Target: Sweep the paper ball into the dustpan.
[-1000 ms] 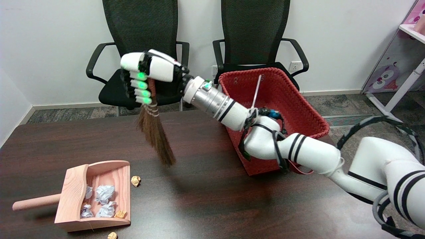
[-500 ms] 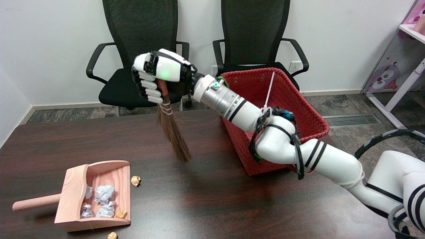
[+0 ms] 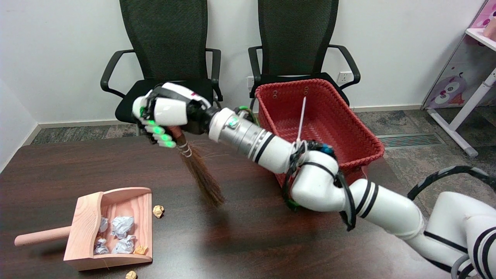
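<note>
Colours I saw on the table

Dark brown table; pale pink wooden dustpan holding white paper balls; tan paper ball; woven red basket; brown broom.

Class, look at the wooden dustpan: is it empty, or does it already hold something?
Not empty. The dustpan holds several crumpled paper balls, white and tan.
</note>
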Action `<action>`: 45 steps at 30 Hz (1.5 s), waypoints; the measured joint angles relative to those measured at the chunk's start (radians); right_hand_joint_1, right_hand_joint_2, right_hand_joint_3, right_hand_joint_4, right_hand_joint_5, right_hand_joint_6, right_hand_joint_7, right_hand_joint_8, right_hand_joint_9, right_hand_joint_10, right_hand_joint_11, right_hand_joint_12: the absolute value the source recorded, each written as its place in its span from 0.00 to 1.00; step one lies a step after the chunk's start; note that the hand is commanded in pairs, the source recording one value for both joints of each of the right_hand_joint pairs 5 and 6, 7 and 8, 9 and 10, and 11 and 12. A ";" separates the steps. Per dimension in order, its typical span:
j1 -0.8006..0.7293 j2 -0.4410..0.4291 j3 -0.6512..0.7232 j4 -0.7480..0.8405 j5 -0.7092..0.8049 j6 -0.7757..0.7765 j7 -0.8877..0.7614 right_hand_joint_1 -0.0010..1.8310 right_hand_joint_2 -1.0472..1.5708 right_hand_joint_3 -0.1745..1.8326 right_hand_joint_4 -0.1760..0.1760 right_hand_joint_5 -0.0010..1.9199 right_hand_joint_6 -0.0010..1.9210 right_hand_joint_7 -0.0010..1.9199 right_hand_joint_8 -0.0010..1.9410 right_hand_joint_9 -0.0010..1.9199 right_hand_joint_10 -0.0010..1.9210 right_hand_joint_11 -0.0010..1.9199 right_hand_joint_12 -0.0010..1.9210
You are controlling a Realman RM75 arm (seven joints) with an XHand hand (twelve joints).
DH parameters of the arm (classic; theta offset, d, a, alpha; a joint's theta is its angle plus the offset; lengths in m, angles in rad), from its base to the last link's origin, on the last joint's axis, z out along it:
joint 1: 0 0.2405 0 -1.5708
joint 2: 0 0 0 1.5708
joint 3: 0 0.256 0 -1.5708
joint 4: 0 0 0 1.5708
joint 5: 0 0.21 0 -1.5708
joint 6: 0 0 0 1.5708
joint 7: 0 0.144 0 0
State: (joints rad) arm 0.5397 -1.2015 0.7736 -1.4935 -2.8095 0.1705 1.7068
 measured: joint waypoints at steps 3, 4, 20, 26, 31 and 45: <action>-0.016 -0.030 0.000 0.001 -0.001 -0.015 -0.068 0.39 1.00 0.97 0.53 1.00 1.00 1.00 0.99 1.00 1.00 1.00 1.00; -0.021 -0.039 0.000 0.004 -0.001 -0.020 -0.088 0.40 1.00 0.97 0.53 1.00 1.00 1.00 0.99 1.00 1.00 1.00 1.00; -0.067 -0.268 0.002 0.129 -0.007 -0.139 -0.493 0.41 1.00 0.98 0.53 1.00 1.00 1.00 0.99 1.00 1.00 1.00 1.00; -0.077 -0.356 0.003 0.183 -0.007 -0.167 -0.600 0.41 1.00 0.99 0.53 1.00 1.00 1.00 0.99 1.00 1.00 1.00 1.00; -0.080 -0.419 0.002 0.236 -0.007 -0.172 -0.656 0.41 1.00 1.00 0.52 1.00 1.00 1.00 0.99 1.00 1.00 1.00 1.00; -0.044 -0.554 -0.008 0.503 0.059 -0.055 -0.648 0.42 0.87 1.00 0.49 1.00 1.00 1.00 0.99 1.00 1.00 1.00 1.00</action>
State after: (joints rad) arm 0.4960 -1.7551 0.7657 -0.9902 -2.7501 0.1158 1.0592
